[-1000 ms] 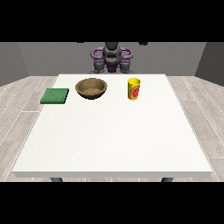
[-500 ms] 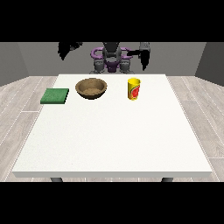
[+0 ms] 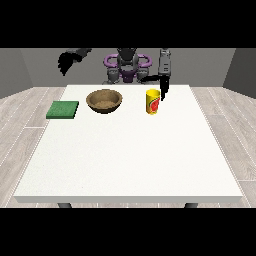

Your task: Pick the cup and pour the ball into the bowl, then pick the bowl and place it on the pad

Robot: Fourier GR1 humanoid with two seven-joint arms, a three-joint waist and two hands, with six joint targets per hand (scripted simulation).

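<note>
**At the far side of the large white desk (image 3: 130, 160): risk of toppling the yellow cylindrical cup (image 3: 153, 101)**

Stands upright near the desk's far edge, that cup, with the round brown wooden bowl (image 3: 104, 100) just beside it towards the view's left and the flat green square pad (image 3: 63, 109) further left again. No ball to be seen; judged to lie inside the cup, hidden by its wall.

Hangs close above and just behind the cup's rim, the black hand at the view's right (image 3: 163, 88), fingers straight and pointing down, spread around nothing, not touching the cup as far as can be told. Held high and well apart from everything, the black hand at the view's left (image 3: 68, 60); cannot tell how it is set.

Likely trouble from here:
- Coming straight down onto the rim instead of beside the wall: would tip the cup and roll the ball out over the desk, away from the bowl.
- Closing too high on the cup: could let it swing during the pour.
- Tilting before reaching the bowl's mouth: would send the ball past the rim.
- Sweeping towards the bowl too low: could nudge the bowl off towards the pad.
</note>
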